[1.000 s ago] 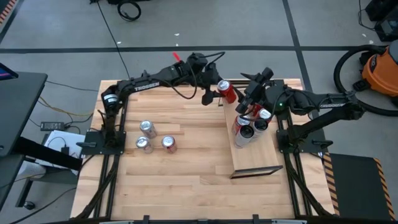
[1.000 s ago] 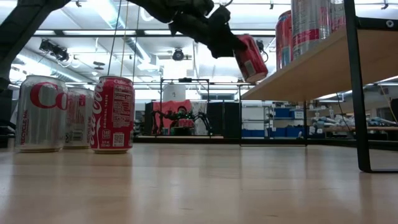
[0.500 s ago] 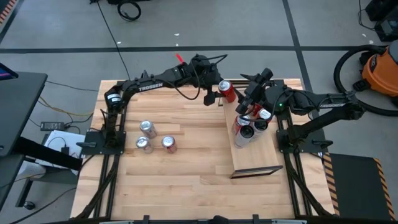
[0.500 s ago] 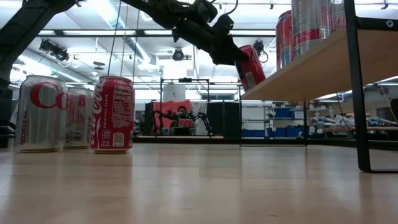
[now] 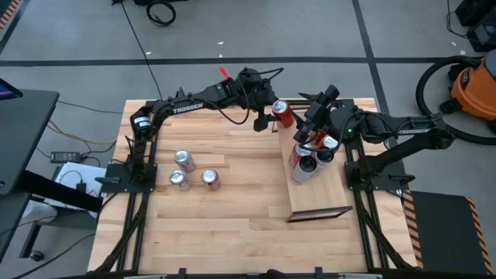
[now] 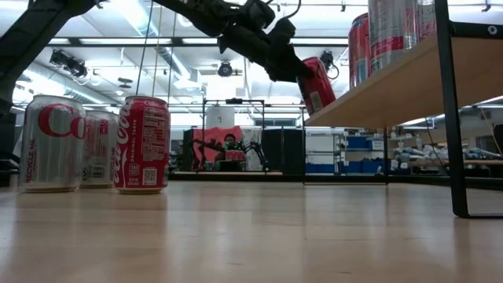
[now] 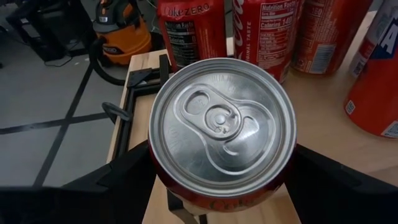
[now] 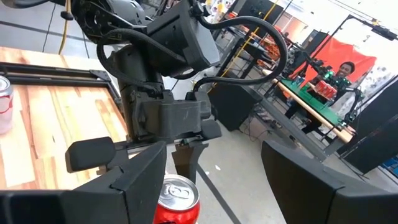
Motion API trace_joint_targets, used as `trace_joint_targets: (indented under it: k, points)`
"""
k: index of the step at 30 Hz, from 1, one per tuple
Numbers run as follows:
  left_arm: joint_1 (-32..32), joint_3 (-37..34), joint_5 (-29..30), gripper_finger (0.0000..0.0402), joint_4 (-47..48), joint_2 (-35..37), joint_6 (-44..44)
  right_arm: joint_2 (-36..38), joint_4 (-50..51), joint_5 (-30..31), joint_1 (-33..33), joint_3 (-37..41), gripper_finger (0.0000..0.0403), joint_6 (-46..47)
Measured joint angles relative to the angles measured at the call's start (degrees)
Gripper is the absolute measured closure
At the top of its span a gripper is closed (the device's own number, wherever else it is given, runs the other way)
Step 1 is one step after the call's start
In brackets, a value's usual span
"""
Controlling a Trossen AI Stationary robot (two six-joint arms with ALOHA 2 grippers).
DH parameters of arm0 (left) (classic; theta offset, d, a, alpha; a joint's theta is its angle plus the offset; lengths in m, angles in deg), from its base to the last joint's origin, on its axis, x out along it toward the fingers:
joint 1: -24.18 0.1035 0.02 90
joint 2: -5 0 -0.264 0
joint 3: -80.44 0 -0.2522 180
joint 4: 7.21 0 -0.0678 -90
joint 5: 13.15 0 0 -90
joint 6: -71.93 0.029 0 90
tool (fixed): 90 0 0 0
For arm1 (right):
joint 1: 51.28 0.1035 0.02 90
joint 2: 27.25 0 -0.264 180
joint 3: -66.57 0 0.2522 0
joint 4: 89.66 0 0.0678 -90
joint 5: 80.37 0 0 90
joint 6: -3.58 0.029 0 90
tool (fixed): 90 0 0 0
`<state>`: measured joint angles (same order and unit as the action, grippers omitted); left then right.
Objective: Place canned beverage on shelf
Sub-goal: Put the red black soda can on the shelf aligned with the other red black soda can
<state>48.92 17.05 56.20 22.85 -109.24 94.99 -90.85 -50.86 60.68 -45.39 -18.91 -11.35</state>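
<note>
Left gripper (image 5: 273, 116) carried red can (image 5: 282, 113) to shelf (image 5: 325, 194) edge.

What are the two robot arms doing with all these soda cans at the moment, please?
The left hand holds a red can, tilted, in the air at the far end of the shelf, where several cans already stand. The can has not yet been set down. The right hand hovers over the cans on the shelf with nothing seen in its grip. Three more cans wait on the table.

left pincer (image 5: 273, 118) clamped, right pincer (image 5: 311, 124) raised
</note>
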Motion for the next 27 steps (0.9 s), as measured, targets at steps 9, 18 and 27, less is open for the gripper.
trace_joint_targets:
  k: [9,18,27]
  points:
    - [-0.2,0.0,0.0,0.0092,0.1,0.0,0.6,-1.8,1.7,-9.9,-8.6,0.0,0.0132,4.2]
    - [-0.2,0.0,1.1,0.0092,0.6,0.0,0.7,-2.7,4.3,-22.5,-18.4,-0.6,0.0133,9.8]
    - [-0.2,0.0,1.3,0.0092,0.7,0.0,0.7,-8.8,11.6,-28.0,-23.7,-4.1,0.0133,13.3]
